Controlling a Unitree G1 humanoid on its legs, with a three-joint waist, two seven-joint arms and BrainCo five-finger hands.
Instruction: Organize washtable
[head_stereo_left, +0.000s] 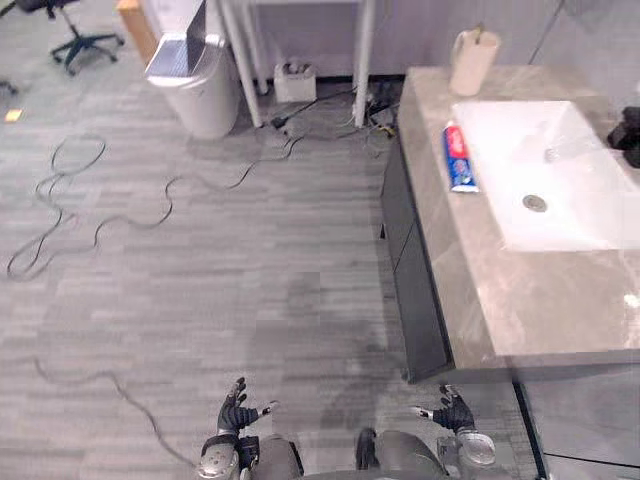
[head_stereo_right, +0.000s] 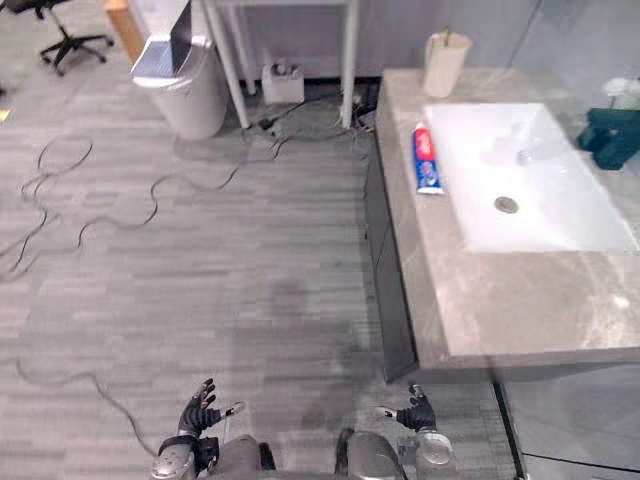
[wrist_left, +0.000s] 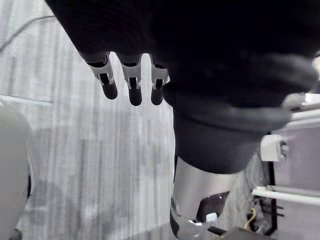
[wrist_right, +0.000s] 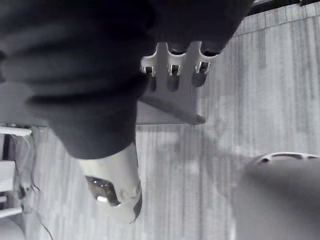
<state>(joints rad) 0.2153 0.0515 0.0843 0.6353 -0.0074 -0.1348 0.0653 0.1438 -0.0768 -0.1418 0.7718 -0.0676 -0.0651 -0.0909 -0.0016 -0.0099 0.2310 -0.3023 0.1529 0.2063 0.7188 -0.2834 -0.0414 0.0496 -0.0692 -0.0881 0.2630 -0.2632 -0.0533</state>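
While the robot stands near the washtable (head_stereo_left: 520, 310), both hands hang low at the bottom edge of the frame, over the grey floor, the right one close to the counter's near corner. The left hand (head_stereo_left: 236, 408), left of centre, has its fingers spread and relaxed, with nothing in them. The right hand (head_stereo_left: 452, 410), right of centre, is loose and empty in the same way. I judge they are kept so because no step of the tidying has begun, and the robot must first come closer.

On the right side of the frame, the toothpaste tube (head_stereo_left: 459, 157) lies flat on the counter, just beside the left rim of the white basin (head_stereo_left: 590, 215), as if put down after use. It looks like the thing that is out of its place. A beige cup (head_stereo_left: 472, 60) stands upright at the counter's far corner, in the upper right; something thin sticks out of it, but I cannot tell what. A dark object (head_stereo_right: 608, 135) sits at the right edge, beyond the basin.

By count I see one tube, one cup, one dark object, one basin and two empty hands. In the upper left are one waste bin (head_stereo_left: 200, 90) and one office chair (head_stereo_left: 75, 30).
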